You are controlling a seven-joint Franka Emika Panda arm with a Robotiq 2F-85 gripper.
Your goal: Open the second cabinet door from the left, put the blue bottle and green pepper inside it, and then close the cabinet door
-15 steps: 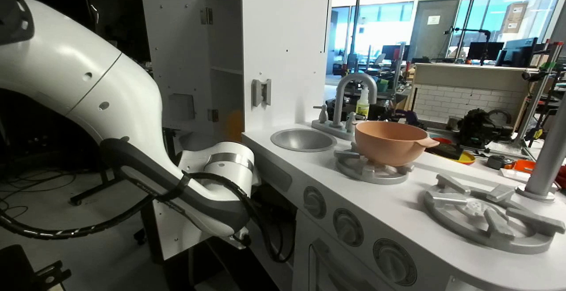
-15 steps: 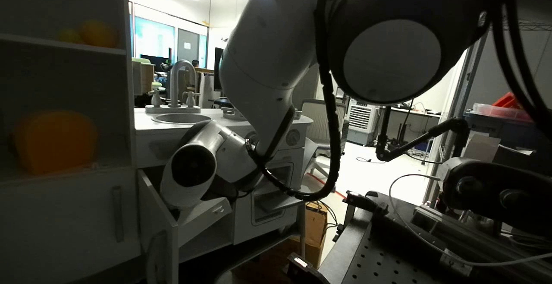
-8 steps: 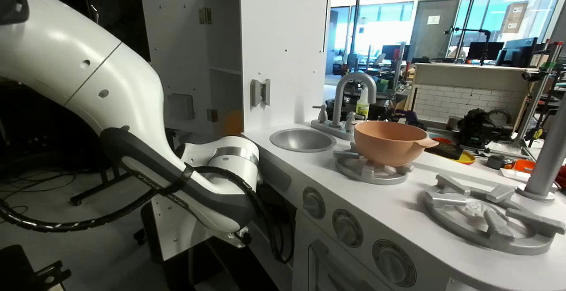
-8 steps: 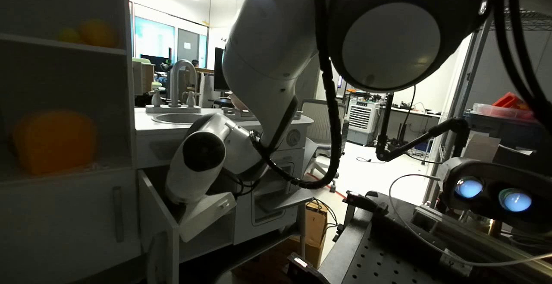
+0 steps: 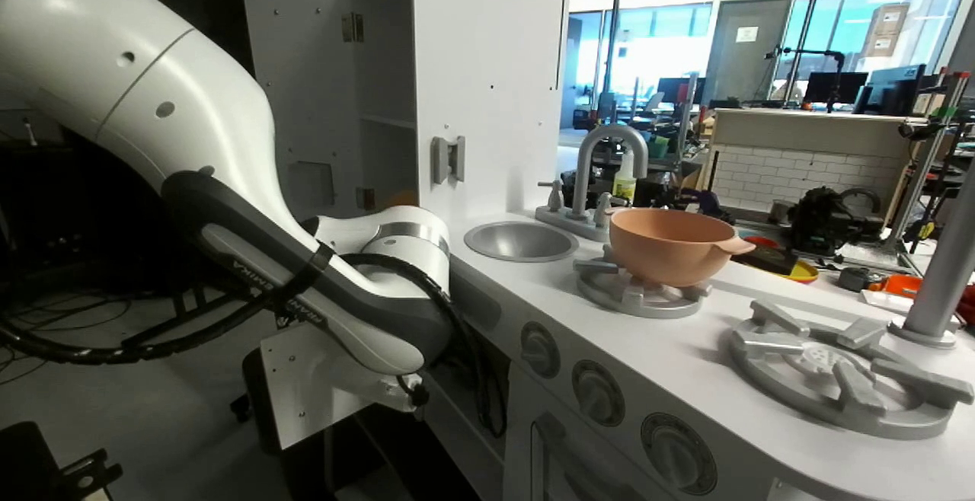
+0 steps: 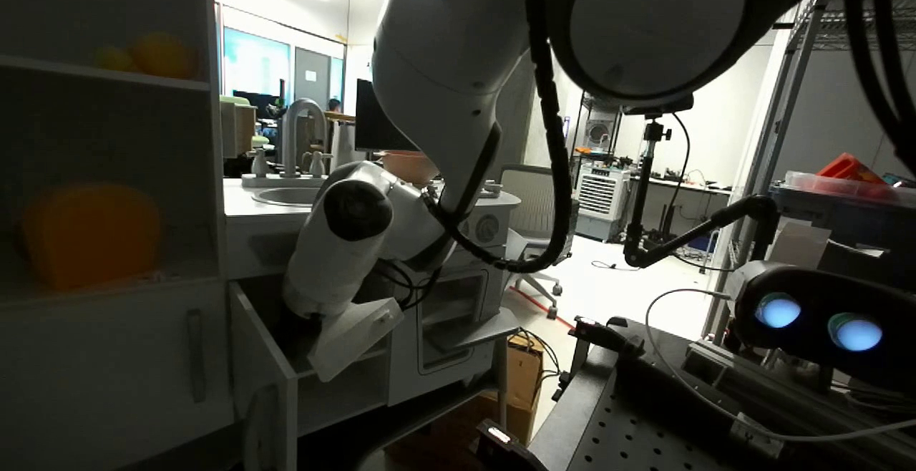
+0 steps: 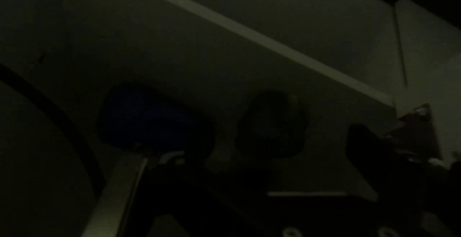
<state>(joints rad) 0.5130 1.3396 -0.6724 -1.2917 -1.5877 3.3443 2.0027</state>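
Bright windows (image 5: pixel 670 23) flank a grey door (image 5: pixel 750 67), while a mesh-backed chair (image 6: pixel 533 202) stands on pale floor (image 6: pixel 615 299).

The robot's arm (image 5: pixel 221 120) slants down, its white wrist (image 6: pixel 325 270) behind the jaws of the gripper (image 7: pixel 266 148), whose 2 fingers (image 7: pixel 367 154) stand wide apart.

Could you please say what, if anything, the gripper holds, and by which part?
Nothing: the gripper is open, holding neither blue bottle nor green pepper.

In the wrist view, the bottle (image 7: pixel 149 120) lies left of the pepper (image 7: pixel 272 129) in the cabinet (image 7: pixel 205 60). The bowl (image 5: pixel 670 250) stands on a burner (image 5: pixel 640 304) beside the sink (image 5: pixel 522 243).
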